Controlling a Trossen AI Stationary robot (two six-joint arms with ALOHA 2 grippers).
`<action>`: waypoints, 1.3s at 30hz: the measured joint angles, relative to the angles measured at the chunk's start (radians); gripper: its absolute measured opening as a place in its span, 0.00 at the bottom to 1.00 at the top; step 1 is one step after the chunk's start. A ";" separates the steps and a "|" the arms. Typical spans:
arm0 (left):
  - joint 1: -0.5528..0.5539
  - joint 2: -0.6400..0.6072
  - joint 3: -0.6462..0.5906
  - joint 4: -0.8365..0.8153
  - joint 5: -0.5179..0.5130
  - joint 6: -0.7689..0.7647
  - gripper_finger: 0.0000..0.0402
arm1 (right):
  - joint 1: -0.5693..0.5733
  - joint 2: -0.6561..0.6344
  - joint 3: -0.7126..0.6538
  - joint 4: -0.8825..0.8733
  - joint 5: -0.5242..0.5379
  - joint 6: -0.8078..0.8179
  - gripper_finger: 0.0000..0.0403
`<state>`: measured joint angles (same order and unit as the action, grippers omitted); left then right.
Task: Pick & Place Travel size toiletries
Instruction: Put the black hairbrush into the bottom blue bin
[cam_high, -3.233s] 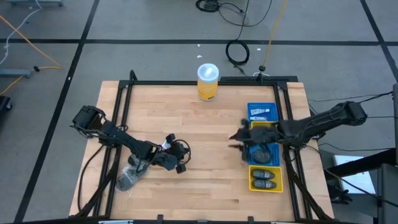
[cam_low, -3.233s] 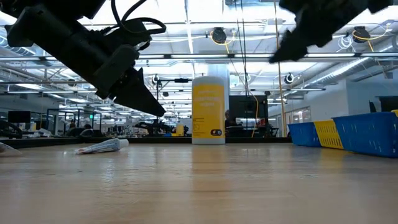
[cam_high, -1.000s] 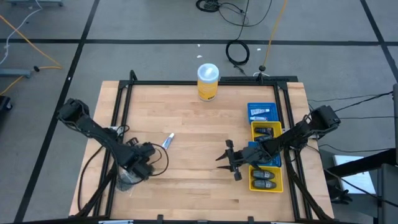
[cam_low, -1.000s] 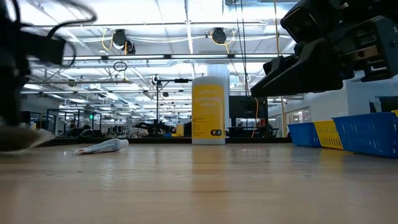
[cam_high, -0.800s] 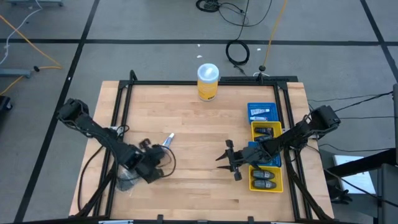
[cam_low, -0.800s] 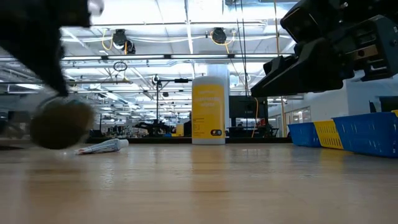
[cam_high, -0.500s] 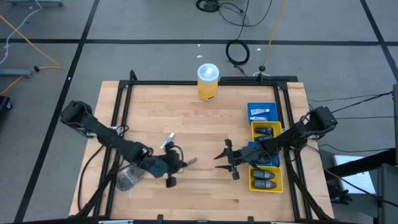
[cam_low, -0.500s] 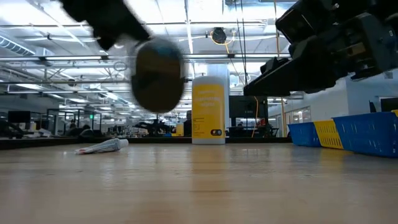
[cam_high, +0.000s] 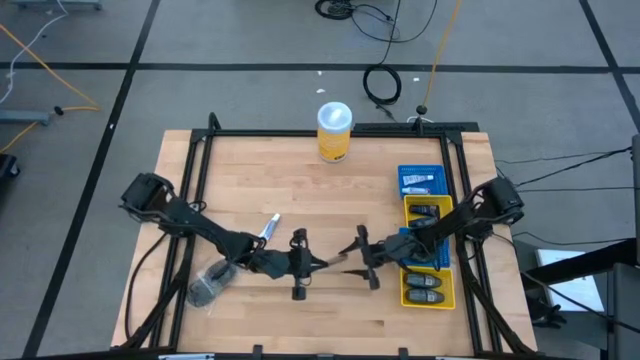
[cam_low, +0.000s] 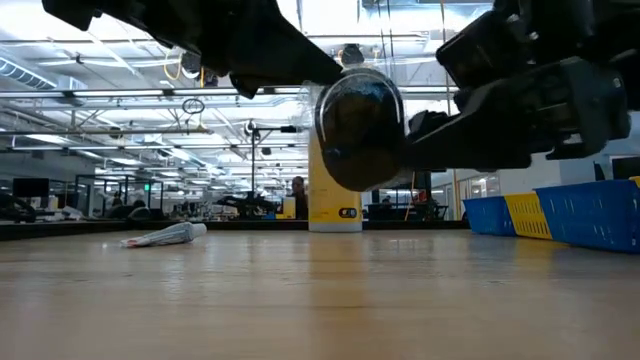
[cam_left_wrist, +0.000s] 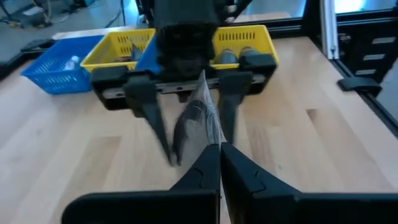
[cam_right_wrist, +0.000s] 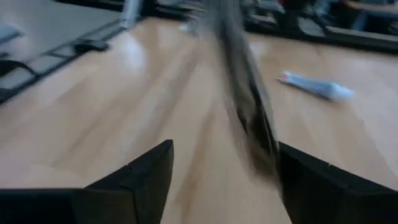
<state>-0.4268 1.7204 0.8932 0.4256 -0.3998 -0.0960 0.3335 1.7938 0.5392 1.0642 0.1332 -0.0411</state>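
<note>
A round dark grey flat jar in a clear wrapper (cam_low: 360, 130) hangs above the middle of the table, with my left gripper (cam_high: 318, 263) shut on it. My right gripper (cam_high: 346, 260) faces it from the right, open. Its two fingers (cam_left_wrist: 149, 115) stand on either side of the jar (cam_left_wrist: 194, 127); whether they touch it I cannot tell. A white tube (cam_high: 270, 225) lies on its side on the wood behind my left arm. A clear bag with more toiletries (cam_high: 208, 287) lies at the near left. My left gripper pinches the thin edge of the jar's clear wrapper (cam_left_wrist: 211, 142) between its two fingertips. The fingers come nearly level from the table's left. The jar stands on edge beyond them, lifted clear of the table.
A tall yellow canister with a white lid (cam_high: 334, 131) stands at the far edge. Blue (cam_high: 420, 180) and yellow (cam_high: 427, 290) bins with toiletries line the right side, partly under my right arm. Bare wood lies in the middle and near the front.
My left gripper has swung from the clear bag at the near left toward the table's middle, tipping from pointing down to nearly level, and has carried the jar up between my right gripper's fingers. My right gripper has sunk a little.
</note>
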 joint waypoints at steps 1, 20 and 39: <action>0.000 0.003 0.000 0.005 -0.007 0.001 0.00 | 0.000 0.007 0.000 0.021 -0.009 -0.012 0.59; -0.006 -0.001 0.000 0.009 -0.046 0.053 0.12 | 0.008 -0.021 0.000 0.010 0.058 -0.039 0.05; 0.020 -0.059 -0.001 -0.332 -0.134 -0.081 0.46 | -0.005 -0.786 0.402 -2.094 0.007 0.598 0.09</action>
<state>-0.4065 1.6619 0.8921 0.0936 -0.5335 -0.1768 0.3287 1.0080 0.9414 -1.0293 0.1398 0.5572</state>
